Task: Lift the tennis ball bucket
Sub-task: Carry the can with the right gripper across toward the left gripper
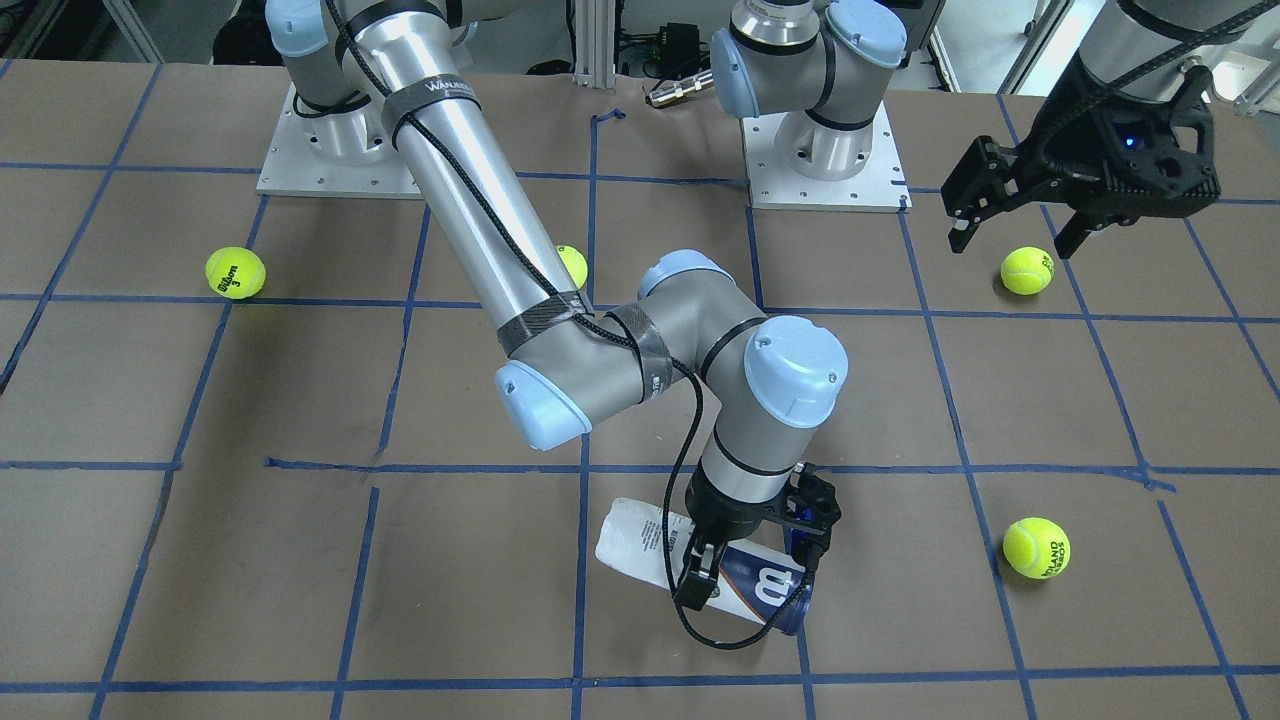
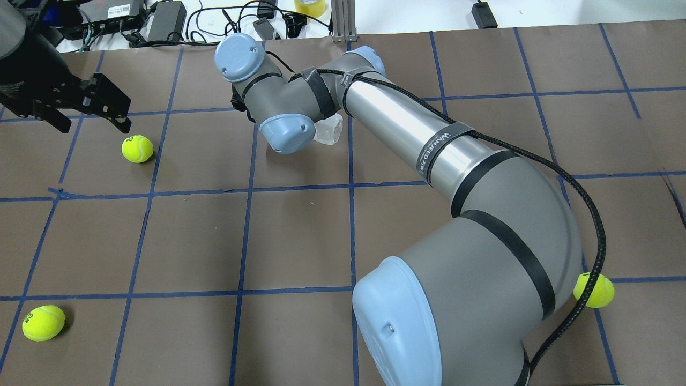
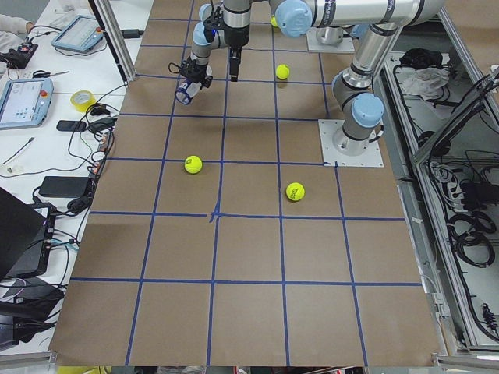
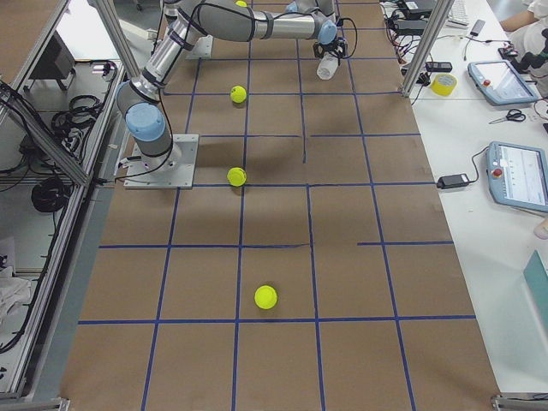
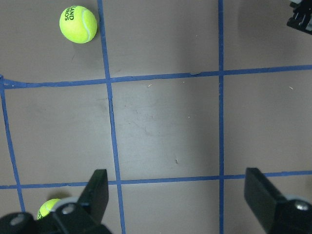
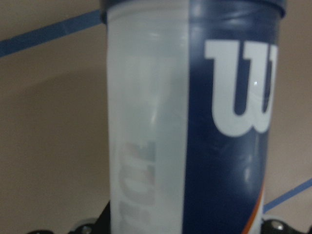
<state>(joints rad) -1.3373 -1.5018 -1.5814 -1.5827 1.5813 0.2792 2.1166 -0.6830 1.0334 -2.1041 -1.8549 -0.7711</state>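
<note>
The tennis ball bucket [image 1: 640,545] is a clear can with a white and navy label and a white "W". It is on its side near the table's operator edge. My right gripper [image 1: 752,570] comes down over its middle, a finger on each side, shut on it. The can fills the right wrist view [image 6: 195,122], and its clear end shows under the arm in the overhead view [image 2: 328,131]. It is off the table. My left gripper [image 1: 1012,240] is open and empty, hovering above the table on the robot's left [image 2: 94,126].
Loose tennis balls lie around: one just below the left gripper [image 1: 1027,270], one beside the bucket [image 1: 1036,547], one far across [image 1: 235,272], one behind the right arm [image 1: 572,265]. The arm bases [image 1: 825,170] stand at the robot's edge.
</note>
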